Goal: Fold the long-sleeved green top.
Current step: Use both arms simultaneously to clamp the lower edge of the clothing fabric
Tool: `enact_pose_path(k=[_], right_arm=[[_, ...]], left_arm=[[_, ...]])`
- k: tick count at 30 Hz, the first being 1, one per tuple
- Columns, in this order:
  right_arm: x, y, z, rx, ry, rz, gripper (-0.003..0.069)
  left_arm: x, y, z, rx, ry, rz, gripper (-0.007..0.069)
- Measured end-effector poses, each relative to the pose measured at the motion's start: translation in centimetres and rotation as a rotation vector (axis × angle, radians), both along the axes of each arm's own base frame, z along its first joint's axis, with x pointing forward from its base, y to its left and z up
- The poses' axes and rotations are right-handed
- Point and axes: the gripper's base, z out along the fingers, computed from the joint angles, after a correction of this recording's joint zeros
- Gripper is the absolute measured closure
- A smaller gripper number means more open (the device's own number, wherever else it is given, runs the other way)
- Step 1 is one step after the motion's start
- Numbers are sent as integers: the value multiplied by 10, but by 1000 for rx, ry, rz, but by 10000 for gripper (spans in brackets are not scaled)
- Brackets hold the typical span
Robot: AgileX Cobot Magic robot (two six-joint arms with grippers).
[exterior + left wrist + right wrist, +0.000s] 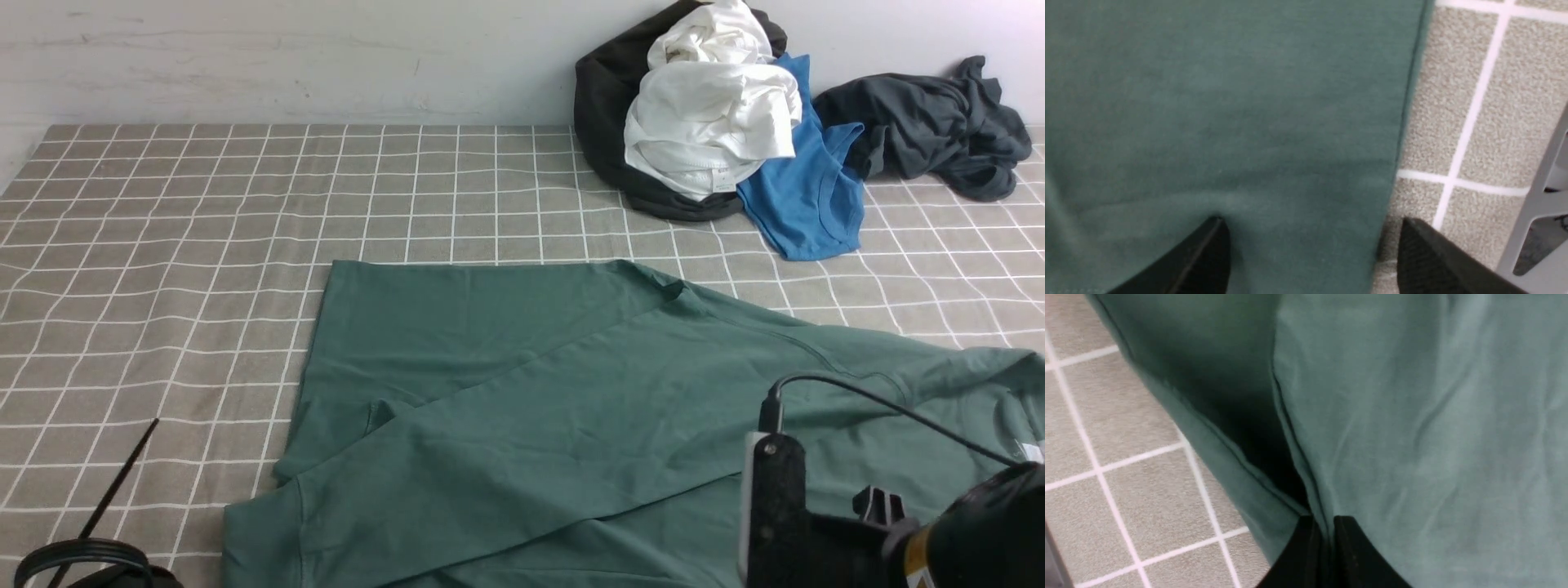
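Note:
The green long-sleeved top (522,392) lies spread on the checked tablecloth, from the middle of the table to the near right, with one sleeve folded across its body. In the left wrist view my left gripper (1310,232) is open, straddling the top's (1229,114) straight edge. One fingertip (1212,249) is over the fabric and the other is over the cloth. In the right wrist view my right gripper (1323,524) is shut on a pinched fold of the top (1412,416) near its edge. In the front view the right arm (816,523) shows at the near right, and a bit of the left arm at the near left.
A pile of clothes lies at the back right by the wall: a white garment (710,114), a black one (600,98), a blue shirt (808,196) and a dark grey garment (931,131). The thin black rod (114,482) and cable loop at the near left are part of the left arm.

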Motion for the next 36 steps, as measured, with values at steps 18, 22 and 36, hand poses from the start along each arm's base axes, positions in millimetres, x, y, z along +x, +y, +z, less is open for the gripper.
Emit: enact_pose_path(k=[18, 22, 36], right_arm=[[7, -4, 8, 13, 16, -79, 645], [8, -4, 8, 16, 22, -101, 645], [9, -3, 9, 18, 13, -102, 643]], left_arm=[[13, -10, 7, -13, -74, 59, 274], [14, -10, 7, -10, -82, 54, 276], [15, -12, 18, 43, -31, 76, 622]])
